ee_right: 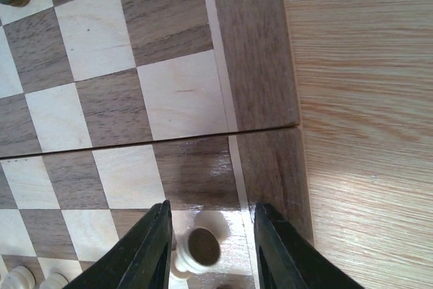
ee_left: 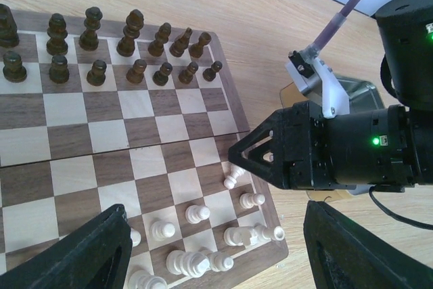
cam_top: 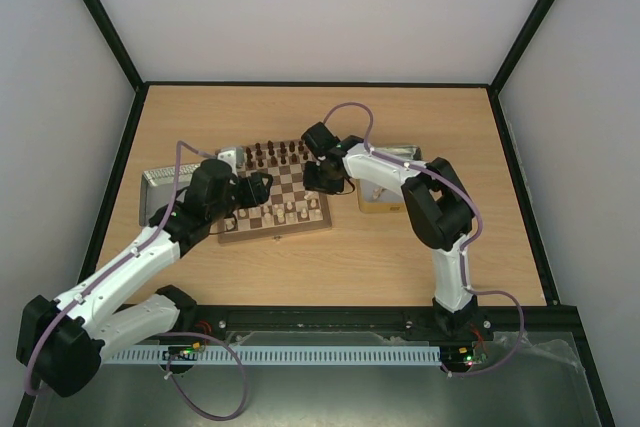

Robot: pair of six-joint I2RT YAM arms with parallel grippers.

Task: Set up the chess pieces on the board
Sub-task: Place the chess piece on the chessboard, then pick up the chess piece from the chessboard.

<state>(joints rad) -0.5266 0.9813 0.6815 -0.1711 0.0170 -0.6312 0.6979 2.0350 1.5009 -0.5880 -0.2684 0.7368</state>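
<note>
The right end effector (ee_right: 213,206) hung spread over the board (ee_right: 176,93) near its edge. Its fingers stood on either side of one cream pawn (ee_right: 200,244), not visibly pinching it. The left end effector (ee_left: 220,206) was spread wide too, holding nothing. In its view the other chess pieces (ee_left: 196,213) clustered toward 5 o'clock, and the dark pieces (ee_left: 128,32) stood in rows toward 11 o'clock. Bare surface (ee_right: 365,99) lay at the board's 3 o'clock.
</note>
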